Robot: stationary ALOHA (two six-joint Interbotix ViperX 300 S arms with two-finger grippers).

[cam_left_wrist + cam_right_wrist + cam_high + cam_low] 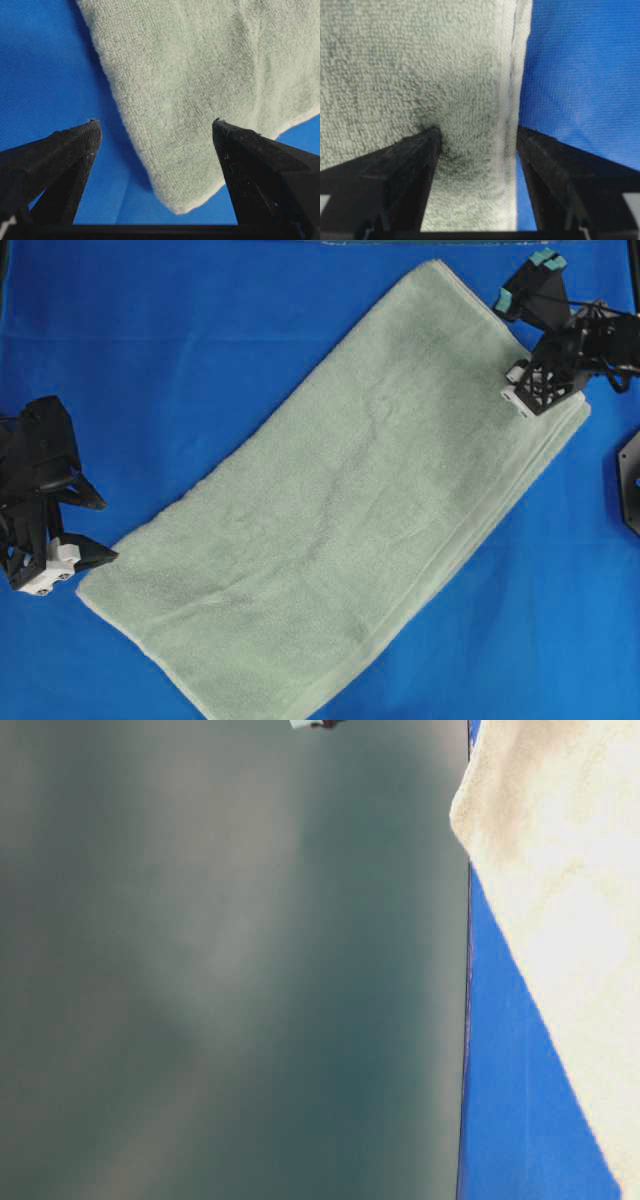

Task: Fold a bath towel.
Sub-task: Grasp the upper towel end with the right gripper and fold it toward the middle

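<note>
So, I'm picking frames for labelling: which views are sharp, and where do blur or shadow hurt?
Overhead: evenly lit and sharp, bath towel clear. Table-level: mostly blurred grey-green haze, towel overexposed, nearly white. Left wrist: crisp terry texture. Right wrist: dark shadow on the towel at the right gripper.

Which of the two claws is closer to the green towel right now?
The right. The right gripper is down at the bath towel, straddling its hemmed edge with one finger on the cloth. The left gripper sits open just off the towel's near corner.
</note>
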